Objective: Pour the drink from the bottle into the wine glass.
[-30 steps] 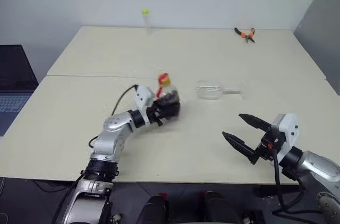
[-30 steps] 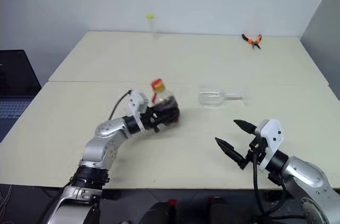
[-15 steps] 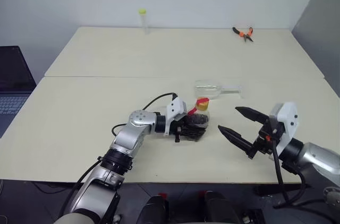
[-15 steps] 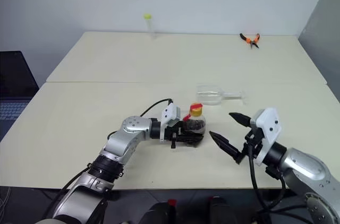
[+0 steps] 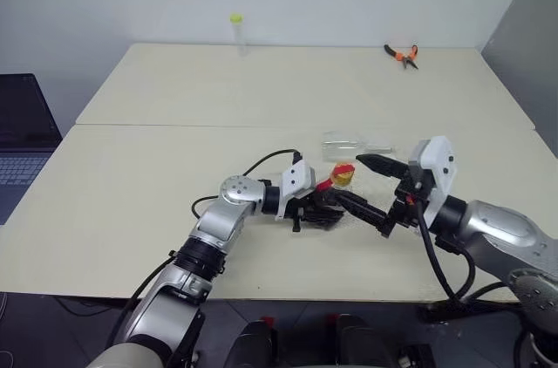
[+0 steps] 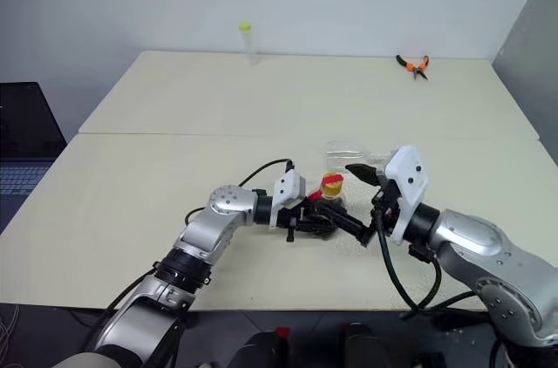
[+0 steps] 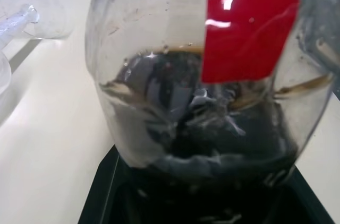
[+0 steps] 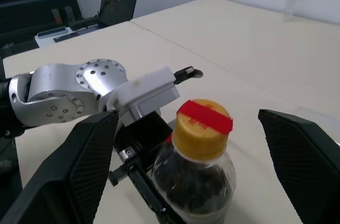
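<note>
Bottle [image 6: 330,196] carried rightward — left fingers [image 6: 316,221] gripping it, right fingers [image 6: 359,204] spread wide around cap, wine glass [image 6: 349,155] half-hidden.

Your counter [image 5: 157,176] carries orange pliers [image 5: 402,55] and a yellow-topped tube [image 5: 237,33] at its far edge; a laptop [image 5: 24,137] sits left.

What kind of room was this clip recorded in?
Probably a lab or office workspace: plain pale tables pushed together, orange-handled pliers at the far edge, and a laptop off to the left, against a bare wall.
</note>
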{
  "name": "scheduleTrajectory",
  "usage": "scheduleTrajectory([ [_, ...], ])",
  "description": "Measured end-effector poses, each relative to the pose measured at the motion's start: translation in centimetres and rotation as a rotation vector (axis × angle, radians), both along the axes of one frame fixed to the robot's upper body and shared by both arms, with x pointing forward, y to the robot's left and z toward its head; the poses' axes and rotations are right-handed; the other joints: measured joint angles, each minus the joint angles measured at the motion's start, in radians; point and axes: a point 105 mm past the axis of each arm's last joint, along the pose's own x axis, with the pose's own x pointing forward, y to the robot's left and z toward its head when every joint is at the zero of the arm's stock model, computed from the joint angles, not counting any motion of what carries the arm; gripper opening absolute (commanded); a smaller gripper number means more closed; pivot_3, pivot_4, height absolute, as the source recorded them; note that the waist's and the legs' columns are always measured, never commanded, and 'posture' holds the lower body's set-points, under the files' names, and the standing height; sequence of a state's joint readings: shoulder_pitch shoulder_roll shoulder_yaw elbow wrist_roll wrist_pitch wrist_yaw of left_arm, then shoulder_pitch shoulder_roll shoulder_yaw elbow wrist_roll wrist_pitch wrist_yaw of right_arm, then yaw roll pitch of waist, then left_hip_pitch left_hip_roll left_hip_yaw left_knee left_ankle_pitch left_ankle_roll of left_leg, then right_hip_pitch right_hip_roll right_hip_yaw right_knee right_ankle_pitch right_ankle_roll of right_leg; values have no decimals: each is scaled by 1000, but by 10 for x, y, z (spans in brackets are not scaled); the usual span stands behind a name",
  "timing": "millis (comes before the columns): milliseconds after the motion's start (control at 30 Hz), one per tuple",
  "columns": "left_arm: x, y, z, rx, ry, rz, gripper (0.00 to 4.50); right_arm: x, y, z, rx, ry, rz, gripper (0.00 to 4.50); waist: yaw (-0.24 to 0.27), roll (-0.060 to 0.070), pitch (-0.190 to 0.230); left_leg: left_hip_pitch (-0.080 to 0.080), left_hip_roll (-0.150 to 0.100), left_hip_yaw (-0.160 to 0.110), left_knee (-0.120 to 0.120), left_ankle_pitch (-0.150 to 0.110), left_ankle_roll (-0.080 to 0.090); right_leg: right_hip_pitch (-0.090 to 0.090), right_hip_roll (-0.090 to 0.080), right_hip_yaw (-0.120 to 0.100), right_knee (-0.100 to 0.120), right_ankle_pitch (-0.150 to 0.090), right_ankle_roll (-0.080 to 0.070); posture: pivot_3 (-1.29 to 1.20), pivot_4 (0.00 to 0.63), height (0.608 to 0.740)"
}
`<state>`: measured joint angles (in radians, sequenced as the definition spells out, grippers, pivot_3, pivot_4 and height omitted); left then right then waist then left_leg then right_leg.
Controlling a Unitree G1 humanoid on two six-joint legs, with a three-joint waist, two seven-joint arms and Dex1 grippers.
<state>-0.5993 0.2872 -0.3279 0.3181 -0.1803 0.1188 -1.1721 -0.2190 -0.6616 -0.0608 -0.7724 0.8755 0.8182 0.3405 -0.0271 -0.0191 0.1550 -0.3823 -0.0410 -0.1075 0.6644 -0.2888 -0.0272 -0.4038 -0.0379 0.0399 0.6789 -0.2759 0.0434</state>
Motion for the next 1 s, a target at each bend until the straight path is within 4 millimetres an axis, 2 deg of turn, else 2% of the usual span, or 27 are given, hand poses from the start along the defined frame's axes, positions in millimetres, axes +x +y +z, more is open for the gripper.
scheduleTrajectory([
  [133, 0, -1, 0, 0, -12, -3, 1547, 6, -2, -3, -8, 5, -24, 4500, 0, 0, 0, 0, 0, 0, 0, 0, 0, 0, 0, 0, 0, 0, 0, 0, 150, 740],
  [167, 0, -1, 0, 0, -13, -3, 1545, 8, -2, -4, -4, 10, -30, 4109, 0, 0, 0, 0, 0, 0, 0, 0, 0, 0, 0, 0, 0, 0, 0, 0, 150, 740],
  [200, 0, -1, 0, -1, -14, -3, 1545, 9, -2, -4, -4, 9, -32, 3924, 0, 0, 0, 0, 0, 0, 0, 0, 0, 0, 0, 0, 0, 0, 0, 0, 150, 740],
  [433, 0, -2, 0, -1, -15, -3, 1523, 12, 3, -6, -3, 5, -24, 1412, 0, 0, 0, 0, 0, 0, 0, 0, 0, 0, 0, 0, 0, 0, 0, 0, 150, 740],
  [467, 0, -2, 0, -2, -15, -3, 1510, 12, 3, -6, -6, 4, -24, 1215, 0, 0, 0, 0, 0, 0, 0, 0, 0, 0, 0, 0, 0, 0, 0, 0, 150, 740],
  [733, -1, -5, 0, -6, -12, -11, 1026, 14, -1, -5, -63, -19, 53, 1223, 0, 0, 0, 0, 0, 0, 0, 0, 0, 0, 0, 0, 0, 0, 0, 0, 150, 740],
  [1000, -6, -8, -1, 6, -16, -45, 842, 33, -12, 1, -290, -66, 394, 1223, -7, 1, 1, 1, 1, 1, 0, 0, 0, -1, 1, 0, 1, 0, 0, 0, 150, 740],
])
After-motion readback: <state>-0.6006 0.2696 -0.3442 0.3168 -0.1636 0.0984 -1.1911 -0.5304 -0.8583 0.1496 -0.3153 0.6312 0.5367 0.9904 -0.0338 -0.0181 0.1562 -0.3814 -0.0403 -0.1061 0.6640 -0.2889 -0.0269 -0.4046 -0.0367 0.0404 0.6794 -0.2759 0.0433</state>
